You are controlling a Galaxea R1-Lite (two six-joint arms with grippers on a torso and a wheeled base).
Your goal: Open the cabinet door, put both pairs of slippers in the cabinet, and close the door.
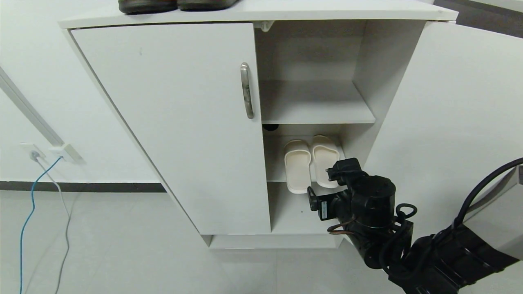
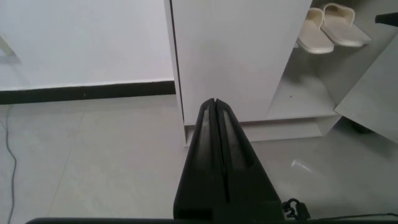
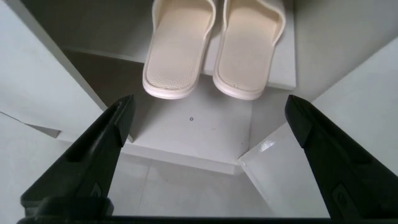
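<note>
We note cabinet (image 1: 327,12) with right door (image 1: 449,114) swung open, left door (image 1: 171,122) shut. Cream slippers (image 1: 311,163) side by side on lower shelf (image 1: 276,163), long axes front-to-back, toes toward cabinet back, heels overhanging shelf edge. Right gripper (image 3: 208,118) just before their heels, jaws wide apart, nothing between. Dark slippers (image 1: 175,5) on cabinet top. Left gripper (image 2: 214,107) out before shut left door, jaws together.

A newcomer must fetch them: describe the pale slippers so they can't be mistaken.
Find the white cabinet whose right door stands open. Inside, under the bare upper shelf, a cream pair of slippers lies side by side on the next shelf. Unlike the dark pair on the cabinet's top, they are pale and inside.
</note>
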